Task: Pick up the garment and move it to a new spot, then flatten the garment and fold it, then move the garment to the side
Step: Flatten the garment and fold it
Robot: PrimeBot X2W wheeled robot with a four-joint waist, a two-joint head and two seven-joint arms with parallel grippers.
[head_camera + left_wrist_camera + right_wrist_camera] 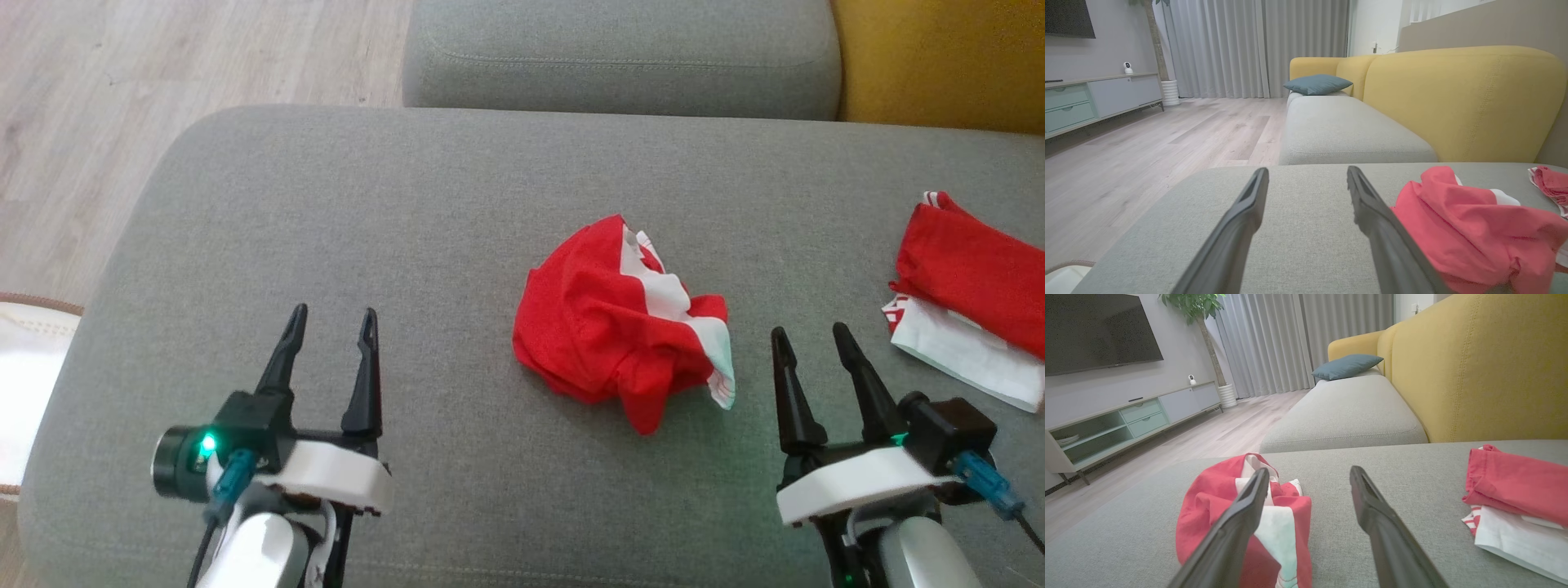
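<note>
- Your left gripper [335, 311] has its two dark fingers spread wide and holds nothing. It hovers over bare cushion, well apart from the cloth.
- Your right gripper [809, 329] is spread and empty too, near the heap's right edge, between it and the folded pile.
- The garment [612, 327], red with white panels, lies crumpled near the middle of the grey seat cushion [326, 204], between the two grippers and touched by neither.
- I judge the pickup has not begun. The arms flank the heap, probably so that either can reach in.
- The right gripper sits closer, so it looks the likelier first grab. The raised folds give you something to pinch, though you may catch several layers.
- The folded pile [971, 278], red over white, rests at the cushion's right end, clear of the heap. Finished pieces likely go there, so steer around it.
- The cushion is soft woven fabric, so expect cloth to drag rather than slide.
- Beyond lie a second cushion [1347, 130], the yellow backrest [1461, 98], a blue pillow [1316, 83], pale wood floor [1147, 155] and grey curtains [1249, 45].
</note>
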